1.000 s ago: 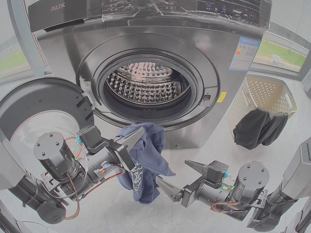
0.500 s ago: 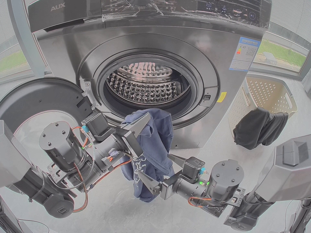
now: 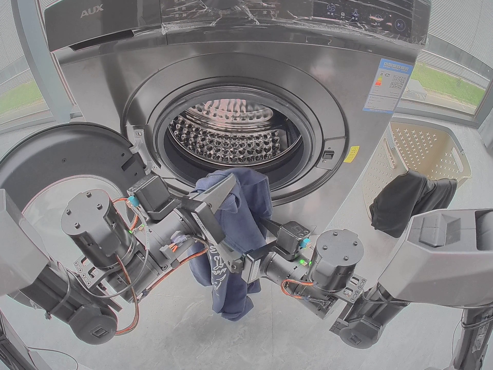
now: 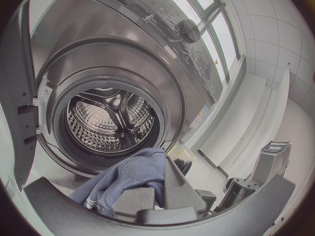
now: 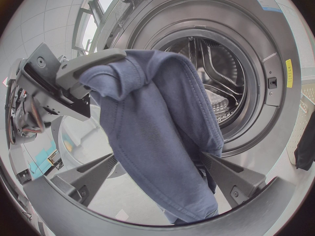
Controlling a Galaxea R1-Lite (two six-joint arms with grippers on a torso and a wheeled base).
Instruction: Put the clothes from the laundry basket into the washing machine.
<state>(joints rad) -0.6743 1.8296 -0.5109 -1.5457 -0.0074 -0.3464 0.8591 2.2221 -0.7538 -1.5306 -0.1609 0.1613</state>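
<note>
Grey floor and bright windows frame the washing machine [image 3: 246,62], its door [image 3: 67,155] swung open to my left and the drum [image 3: 228,134] gaping straight ahead. A blue sweatshirt [image 3: 246,206] hangs from the left gripper [image 3: 226,188], whose fingers are pinched tight on its top fold just in front of the drum's lower lip; the cloth's long axis runs straight down toward the floor. The right gripper [image 5: 156,158] sits lower with fingers spread wide, one on each side of the hanging part, not closed on it. To my right, a black garment [image 3: 411,206] is draped over the laundry basket [image 3: 436,145]. I reckon the opening lies forward of and above the dangling end, so that end needs gathering up before I push in
</note>
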